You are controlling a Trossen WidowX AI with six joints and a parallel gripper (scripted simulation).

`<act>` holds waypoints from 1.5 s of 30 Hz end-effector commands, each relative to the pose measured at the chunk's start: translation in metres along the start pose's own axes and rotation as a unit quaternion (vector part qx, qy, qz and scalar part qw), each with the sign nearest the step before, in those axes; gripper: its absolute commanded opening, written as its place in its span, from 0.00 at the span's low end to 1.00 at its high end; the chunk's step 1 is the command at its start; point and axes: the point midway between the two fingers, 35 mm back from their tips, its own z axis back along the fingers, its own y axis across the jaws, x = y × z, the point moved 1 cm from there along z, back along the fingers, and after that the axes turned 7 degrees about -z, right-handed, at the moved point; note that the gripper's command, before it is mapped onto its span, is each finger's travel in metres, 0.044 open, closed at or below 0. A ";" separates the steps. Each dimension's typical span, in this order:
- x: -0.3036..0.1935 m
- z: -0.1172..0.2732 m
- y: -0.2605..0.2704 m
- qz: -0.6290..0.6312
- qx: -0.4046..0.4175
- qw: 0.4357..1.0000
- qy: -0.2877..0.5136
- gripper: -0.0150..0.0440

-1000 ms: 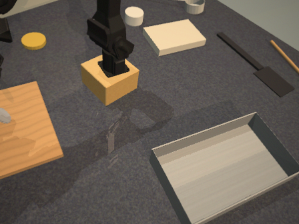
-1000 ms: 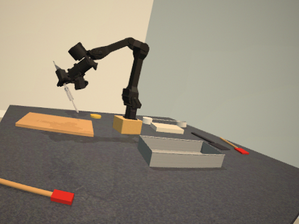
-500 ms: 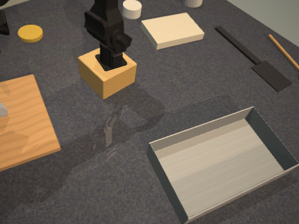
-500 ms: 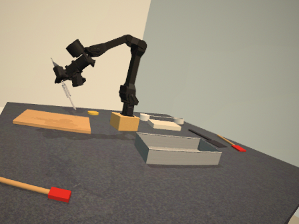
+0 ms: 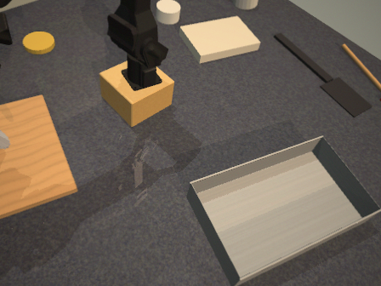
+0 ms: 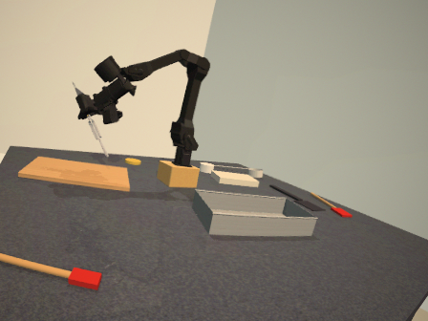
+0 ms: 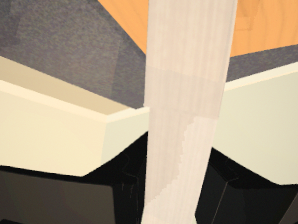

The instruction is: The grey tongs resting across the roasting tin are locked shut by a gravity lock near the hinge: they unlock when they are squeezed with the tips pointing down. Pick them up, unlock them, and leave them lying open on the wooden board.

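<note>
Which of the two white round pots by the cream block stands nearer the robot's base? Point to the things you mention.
The white pot (image 5: 167, 14) (image 6: 206, 167) right behind the yellow base block (image 5: 152, 103) (image 6: 186, 180); the other stands beyond the cream block (image 5: 218, 38) (image 6: 235, 179).

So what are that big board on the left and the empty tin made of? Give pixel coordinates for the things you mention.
The board (image 5: 31, 140) (image 6: 72, 171) looks like wood with a smooth, matte finish: wavy grain lines run across its warm orange-brown top. The tin (image 5: 272, 213) (image 6: 260, 226) seems to be brushed metal, perhaps steel, going by its thin grey walls and fine straight streaks, though the dull surface leaves that open.
</note>
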 end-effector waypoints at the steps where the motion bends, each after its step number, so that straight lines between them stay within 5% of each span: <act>1: -0.001 0.000 0.000 -0.003 0.001 1.000 0.003 0.00; 45: 0.006 -0.049 -0.001 0.010 0.045 0.937 -0.347 0.00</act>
